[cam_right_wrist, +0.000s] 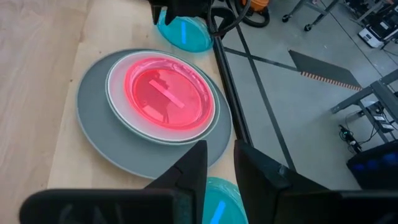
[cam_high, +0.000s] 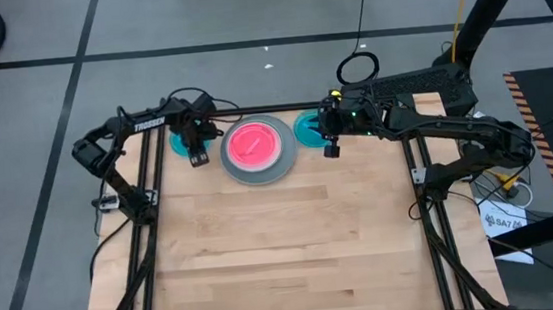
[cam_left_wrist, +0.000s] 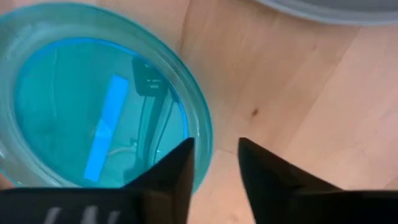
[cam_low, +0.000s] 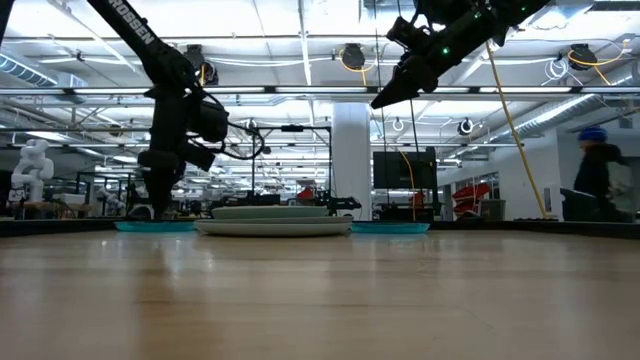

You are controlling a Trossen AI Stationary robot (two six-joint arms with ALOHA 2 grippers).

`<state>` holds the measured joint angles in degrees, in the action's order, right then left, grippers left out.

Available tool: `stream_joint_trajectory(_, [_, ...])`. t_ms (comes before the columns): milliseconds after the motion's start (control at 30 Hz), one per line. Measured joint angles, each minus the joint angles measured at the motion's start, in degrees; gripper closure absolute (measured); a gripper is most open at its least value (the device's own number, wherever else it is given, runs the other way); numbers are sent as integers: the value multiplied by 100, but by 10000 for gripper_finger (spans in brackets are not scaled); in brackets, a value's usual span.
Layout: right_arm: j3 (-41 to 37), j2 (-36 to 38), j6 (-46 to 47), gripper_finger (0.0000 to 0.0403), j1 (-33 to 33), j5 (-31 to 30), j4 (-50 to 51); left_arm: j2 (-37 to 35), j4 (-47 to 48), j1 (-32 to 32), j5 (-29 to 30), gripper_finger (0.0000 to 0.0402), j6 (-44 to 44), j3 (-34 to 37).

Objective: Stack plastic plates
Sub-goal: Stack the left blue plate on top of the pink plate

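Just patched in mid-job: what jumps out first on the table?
The pink-red plate glows atop a stack on the grey plate at the table's far edge. A teal-blue plate sits either side: the left one under the left gripper, the right one beneath the right gripper.

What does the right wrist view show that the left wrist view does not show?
Only the right wrist view shows the whole stack: a pink-red round plastic plate on a white plate, on the large grey round plastic plate. It also shows a second teal-blue plate under the right end effector.

Only the left wrist view shows the left end effector up close, fingers slightly apart, at the rim of the teal-blue round plastic plate.

Both show that teal-blue plate, the grey plate and the wooden table.
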<state>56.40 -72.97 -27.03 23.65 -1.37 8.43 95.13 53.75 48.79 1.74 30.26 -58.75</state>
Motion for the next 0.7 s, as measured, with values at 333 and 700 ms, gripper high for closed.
stream_joint_trajectory(333, [0,0,-3,330,-1,0,0,0,-507,-2,355,209,68,268])
stream_joint_trajectory(700, [2,0,-9,330,1,0,0,0,-675,-2,210,208,24,268])
